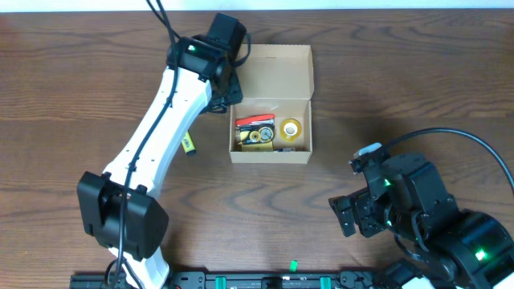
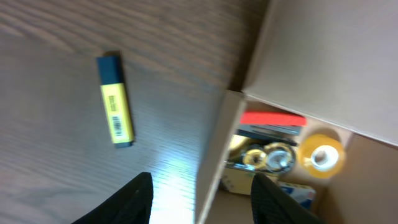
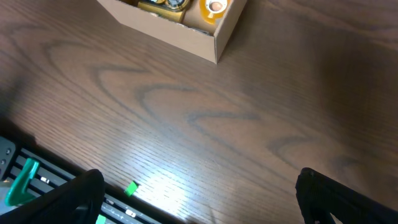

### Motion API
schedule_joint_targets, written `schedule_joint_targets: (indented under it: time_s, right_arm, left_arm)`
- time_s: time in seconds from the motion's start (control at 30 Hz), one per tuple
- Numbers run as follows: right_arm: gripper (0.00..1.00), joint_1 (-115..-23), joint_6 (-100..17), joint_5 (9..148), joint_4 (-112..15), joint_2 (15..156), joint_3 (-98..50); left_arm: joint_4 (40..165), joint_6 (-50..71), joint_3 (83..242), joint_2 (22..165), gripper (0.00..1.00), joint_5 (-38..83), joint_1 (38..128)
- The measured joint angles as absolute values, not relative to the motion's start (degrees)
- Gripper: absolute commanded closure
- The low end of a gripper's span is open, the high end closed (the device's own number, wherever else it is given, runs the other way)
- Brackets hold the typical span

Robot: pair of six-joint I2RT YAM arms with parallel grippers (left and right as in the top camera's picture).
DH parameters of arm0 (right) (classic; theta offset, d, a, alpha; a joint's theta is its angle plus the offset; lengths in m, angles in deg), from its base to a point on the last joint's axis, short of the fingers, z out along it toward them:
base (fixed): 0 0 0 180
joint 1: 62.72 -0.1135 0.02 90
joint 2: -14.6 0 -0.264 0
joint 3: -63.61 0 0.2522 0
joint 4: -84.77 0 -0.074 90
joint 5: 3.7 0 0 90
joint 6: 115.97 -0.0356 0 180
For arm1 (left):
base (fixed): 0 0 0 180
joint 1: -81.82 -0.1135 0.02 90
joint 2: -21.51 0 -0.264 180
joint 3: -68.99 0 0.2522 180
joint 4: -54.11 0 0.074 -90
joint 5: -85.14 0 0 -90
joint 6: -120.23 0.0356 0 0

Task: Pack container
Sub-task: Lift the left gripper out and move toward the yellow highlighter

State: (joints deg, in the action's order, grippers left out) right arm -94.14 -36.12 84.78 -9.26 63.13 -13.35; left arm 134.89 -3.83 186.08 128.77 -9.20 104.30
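The tan cardboard container [image 1: 271, 154] stands mid-table with its flap lid [image 1: 277, 71] open toward the far side. Inside lie a yellow tape roll [image 1: 291, 128], a red item [image 1: 254, 121] and some shiny metal pieces. A yellow highlighter [image 1: 188, 144] lies on the table left of the container. My left gripper [image 1: 222, 102] is open and empty. It hangs over the container's left wall [image 2: 214, 155], which shows between its fingers [image 2: 202, 202], with the highlighter [image 2: 115, 109] off to the side. My right gripper [image 1: 345, 217] is open and empty over bare table [image 3: 199, 202], near the front right.
A small green piece [image 1: 294, 263] lies near the table's front edge and also shows in the right wrist view [image 3: 130, 188]. A black rail runs along the front edge [image 3: 37, 180]. The left arm's white link stretches from the front left to the container.
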Motion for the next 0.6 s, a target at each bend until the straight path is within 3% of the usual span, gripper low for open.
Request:
schedule_joint_targets:
  time_s: [0.13,0.4,0.6]
  right_arm:
    - [0.01,-94.1,-36.1,84.8,-9.3,63.1,-13.4]
    - [0.01,-94.1,-36.1,84.8,-9.3,63.1,-13.4]
    - [0.01,-94.1,-36.1,84.8,-9.3,63.1,-13.4]
  left_arm:
    - [137.0,-0.4,186.1,128.8,0.53,-9.6,100.1]
    - [137.5,13.7,185.2,128.7,0.52,-7.0,88.3]
    - [128.4,21.7,172.7,128.7,0.48,0.6,82.9]
